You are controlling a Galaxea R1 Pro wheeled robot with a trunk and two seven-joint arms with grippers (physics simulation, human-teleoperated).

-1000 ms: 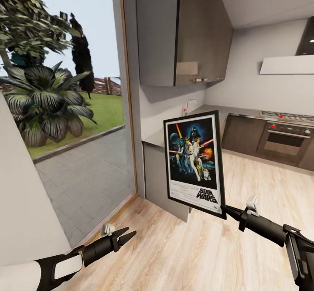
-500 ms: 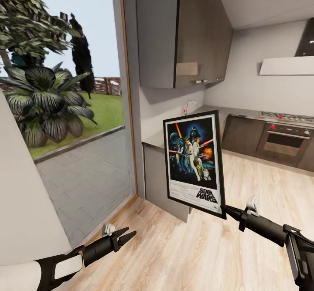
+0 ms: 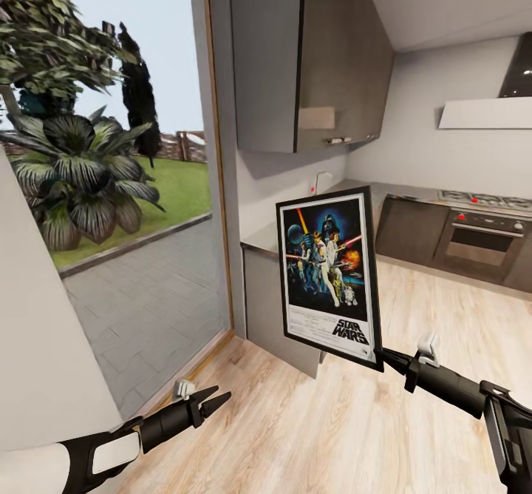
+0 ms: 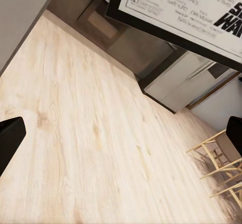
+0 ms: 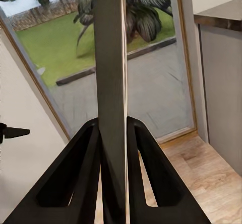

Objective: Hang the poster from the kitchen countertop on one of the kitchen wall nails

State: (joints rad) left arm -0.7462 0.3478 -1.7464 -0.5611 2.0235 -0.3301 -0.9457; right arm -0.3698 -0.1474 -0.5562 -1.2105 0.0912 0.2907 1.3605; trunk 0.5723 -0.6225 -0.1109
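The right gripper (image 3: 386,357) pinched the poster (image 3: 329,276) by its lower right corner, upright for hanging, while the left gripper (image 3: 214,398) hung spread, empty.

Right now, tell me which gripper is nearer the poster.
Right. The right gripper is clamped on the poster at its lower corner, holding it upright. The left gripper hangs open, low and off to the poster's left, apart from it above the wooden floor.
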